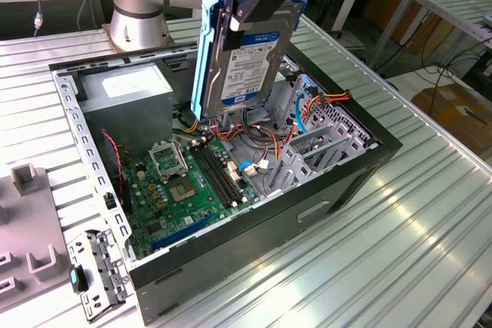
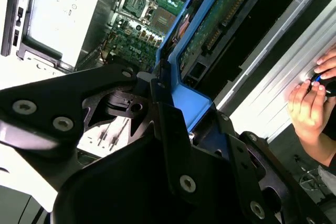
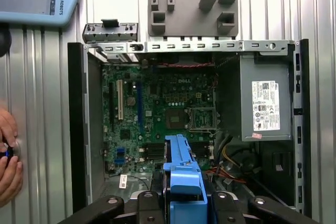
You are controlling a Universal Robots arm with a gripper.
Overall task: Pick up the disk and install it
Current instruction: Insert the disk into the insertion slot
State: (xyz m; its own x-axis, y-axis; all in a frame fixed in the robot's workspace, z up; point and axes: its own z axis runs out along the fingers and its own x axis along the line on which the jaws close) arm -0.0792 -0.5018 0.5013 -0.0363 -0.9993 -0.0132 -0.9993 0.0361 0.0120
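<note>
Our gripper [image 1: 233, 7] is clamped on the disk [image 1: 244, 63], holding it on edge above the open computer case [image 1: 361, 174]. We judge pickup done; installing calls for a square descent into the case, clear of its cables [image 1: 261, 132].

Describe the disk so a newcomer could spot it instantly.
Find the open black computer case on the ribbed metal table. Above its middle, the gripper holds the disk upright. Unlike the grey labelled box inside, it has a bright blue frame.

One disk [image 1: 242, 51], one gripper [image 1: 231, 9], one computer case [image 1: 330, 190], two hands [image 2: 310, 106]
</note>
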